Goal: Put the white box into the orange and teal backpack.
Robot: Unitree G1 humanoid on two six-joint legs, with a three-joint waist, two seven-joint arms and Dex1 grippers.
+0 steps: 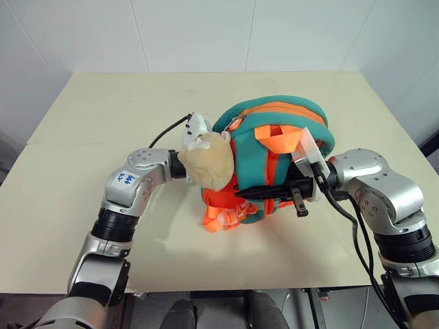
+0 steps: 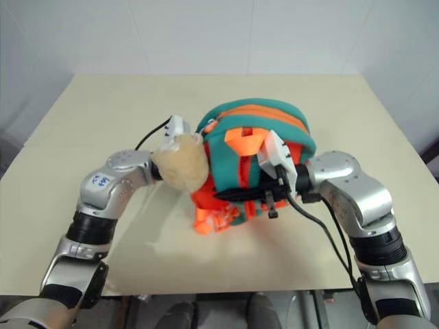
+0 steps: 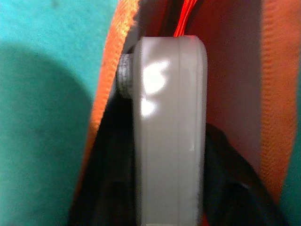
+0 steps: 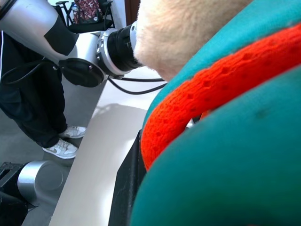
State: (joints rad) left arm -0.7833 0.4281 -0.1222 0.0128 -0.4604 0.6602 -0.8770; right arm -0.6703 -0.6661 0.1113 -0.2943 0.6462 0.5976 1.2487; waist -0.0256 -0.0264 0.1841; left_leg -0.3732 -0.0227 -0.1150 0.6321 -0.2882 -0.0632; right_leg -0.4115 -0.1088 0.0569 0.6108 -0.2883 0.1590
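the small bright orange and teal fabric backpack (image 1: 274, 161) stands on the cream bench (image 1: 103, 123), a tan plush animal toy (image 1: 208, 159) on its left side. the flat white rounded-corner box (image 3: 169, 132) sits inside the bag's opening, edge-on between orange walls. the right pincer (image 1: 274, 192) is clenched on an orange strap; i cannot tell the left pincer's state.

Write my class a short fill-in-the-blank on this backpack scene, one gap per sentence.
1. The small orange and teal fabric backpack stands on a cream ____.
2. A tan plush ____ hangs on the backpack, beside the left arm.
3. In the left wrist view, the flat white box sits ____ the backpack.
4. The right hand grips an orange ____.

Missing words: table; toy; inside; strap
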